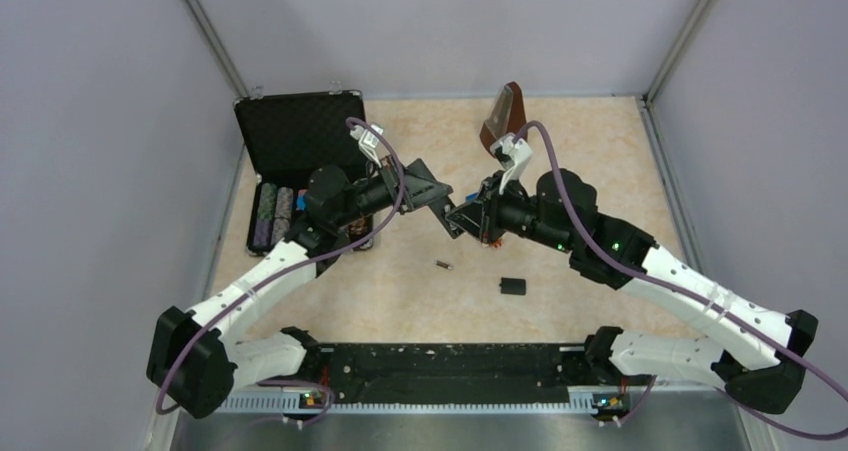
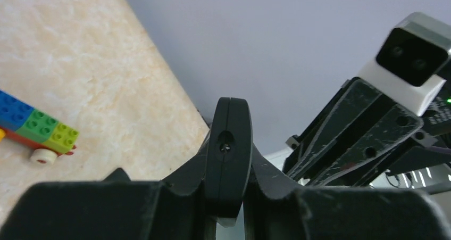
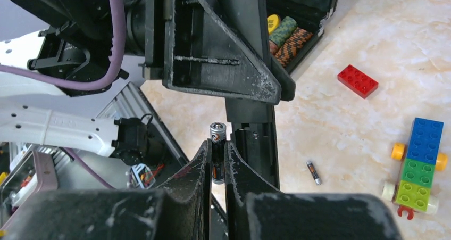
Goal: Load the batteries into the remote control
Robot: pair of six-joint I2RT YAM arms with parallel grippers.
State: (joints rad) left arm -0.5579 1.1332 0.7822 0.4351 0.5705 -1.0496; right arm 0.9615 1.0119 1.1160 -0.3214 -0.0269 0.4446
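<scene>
One battery [image 3: 217, 136] stands upright, pinched between the two fingers of the right claw [image 3: 217, 155]. Its silvery top sticks out just past the fingertips. The jaws are narrow, closed on the battery's dark body. Just to the right of it in the right wrist view is the remote control [image 3: 256, 144], a slim black bar with an open compartment in which a spring shows. Whether battery and remote touch cannot be told.

The remote is clamped in the left claw [image 2: 228, 168], whose jaws are drawn tight on its flat sides. From the left wrist it is seen end-on, its rounded tip rising above the fingers. In the top view the two claws meet above the middle of the table [image 1: 600, 151], the left coming from the left and the right from the right.

A second battery [image 1: 443, 265] lies flat on the table, just nearer than the claws and apart from both. Near it, to the right and a little nearer, lies a small black cover piece [image 1: 512, 287].

Further out, at the far left, an open black case [image 1: 300, 131] holds stacks of poker chips [image 3: 290, 32]. A red brick [image 3: 358, 81] and a colourful toy-brick train [image 3: 420, 165] lie on the table, apart from each other. At the far edge, right of centre, stands a brown object [image 1: 503, 116] that is too small to identify.
</scene>
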